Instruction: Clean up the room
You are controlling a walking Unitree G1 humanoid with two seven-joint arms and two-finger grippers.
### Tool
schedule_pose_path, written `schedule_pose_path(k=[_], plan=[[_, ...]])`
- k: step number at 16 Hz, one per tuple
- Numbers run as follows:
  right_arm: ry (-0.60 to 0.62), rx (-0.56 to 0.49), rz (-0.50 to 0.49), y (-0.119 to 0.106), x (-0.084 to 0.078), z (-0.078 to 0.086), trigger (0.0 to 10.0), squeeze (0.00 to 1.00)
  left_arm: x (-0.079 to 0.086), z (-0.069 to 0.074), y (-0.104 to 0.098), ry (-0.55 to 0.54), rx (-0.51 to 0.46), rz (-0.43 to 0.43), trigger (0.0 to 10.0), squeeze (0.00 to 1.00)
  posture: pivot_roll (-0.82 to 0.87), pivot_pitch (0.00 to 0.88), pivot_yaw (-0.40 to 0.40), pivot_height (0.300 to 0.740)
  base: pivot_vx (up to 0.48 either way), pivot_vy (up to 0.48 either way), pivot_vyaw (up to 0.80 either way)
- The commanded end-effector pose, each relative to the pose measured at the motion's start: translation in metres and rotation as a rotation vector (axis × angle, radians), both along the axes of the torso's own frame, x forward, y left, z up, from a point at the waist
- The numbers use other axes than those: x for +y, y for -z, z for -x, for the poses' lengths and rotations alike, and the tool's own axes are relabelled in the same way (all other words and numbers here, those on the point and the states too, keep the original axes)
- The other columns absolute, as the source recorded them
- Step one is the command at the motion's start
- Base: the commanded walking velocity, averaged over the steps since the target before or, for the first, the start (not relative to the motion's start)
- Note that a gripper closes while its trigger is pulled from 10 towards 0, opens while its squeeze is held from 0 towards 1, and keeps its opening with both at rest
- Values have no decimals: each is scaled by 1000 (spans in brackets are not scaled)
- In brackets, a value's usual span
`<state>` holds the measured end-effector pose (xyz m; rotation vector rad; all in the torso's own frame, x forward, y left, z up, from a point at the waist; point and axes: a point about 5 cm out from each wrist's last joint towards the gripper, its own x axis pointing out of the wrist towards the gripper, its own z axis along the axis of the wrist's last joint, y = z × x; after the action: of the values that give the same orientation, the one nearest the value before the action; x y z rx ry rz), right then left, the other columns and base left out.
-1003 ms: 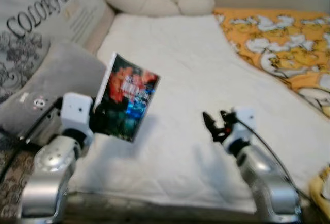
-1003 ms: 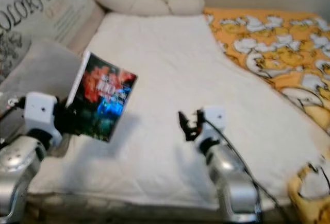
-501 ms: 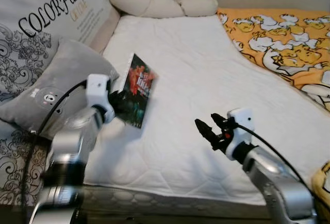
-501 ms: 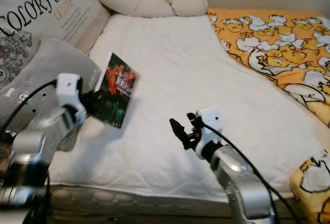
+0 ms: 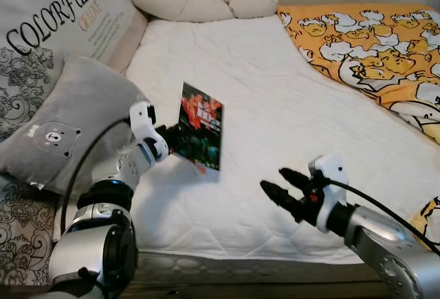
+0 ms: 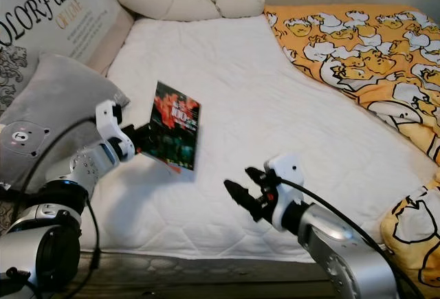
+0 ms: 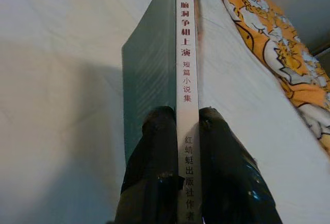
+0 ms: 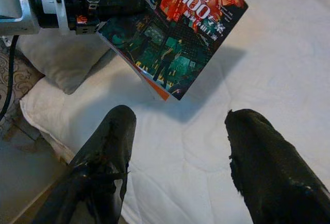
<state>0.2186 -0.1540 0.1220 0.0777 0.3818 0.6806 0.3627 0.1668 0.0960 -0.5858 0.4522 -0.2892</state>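
I am holding a paperback book (image 5: 201, 126) in the air above the white mattress (image 5: 275, 93), toward its near left part. The book has a dark cover with red and orange artwork, and it is hanging upright with its spine pinched in my left gripper (image 5: 172, 136). In the left wrist view my two black fingers (image 7: 152, 172) are pressing on either side of the narrow white spine, which carries printed Chinese characters.

My right gripper (image 5: 280, 187) is hovering well above the near right part of the mattress, to the right of the book and apart from it. Its fingers are spread wide and are holding nothing.

A grey pillow with a bear face (image 5: 62, 130) is lying to the left of my left arm, and a large printed cushion (image 5: 62, 17) is standing behind it. A cream bolster (image 5: 199, 2) is lying along the far edge. An orange duck-print blanket (image 5: 371, 45) is covering the far right side.

I am gripping only near one end of the spine, so the book may be sagging a little, though I cannot be sure. To carry it well, I should be keeping the pinch firm, moving slowly, and avoiding swings that could lever it loose.
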Motion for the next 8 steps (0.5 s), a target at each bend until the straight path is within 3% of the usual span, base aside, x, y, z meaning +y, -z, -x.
schedule_pose_path(k=[1,2,6,8], plan=[[-13,-14,1,-7,-1,1,10000,0,-2,-8,-17,-5,-76,52,10000,0,-229,0,61,740,0,0,0],[-36,2,22,-11,-6,7,10000,0,-6,-7,-8,-14,-43,80,10000,0,-257,30,43,740,0,0,0],[-70,26,40,-15,-7,13,10000,0,0,-2,8,-47,13,38,10000,0,-279,72,23,740,0,0,0],[-125,32,75,-17,-5,19,10000,0,4,5,22,-32,57,-67,10000,0,-287,90,11,740,0,0,0]])
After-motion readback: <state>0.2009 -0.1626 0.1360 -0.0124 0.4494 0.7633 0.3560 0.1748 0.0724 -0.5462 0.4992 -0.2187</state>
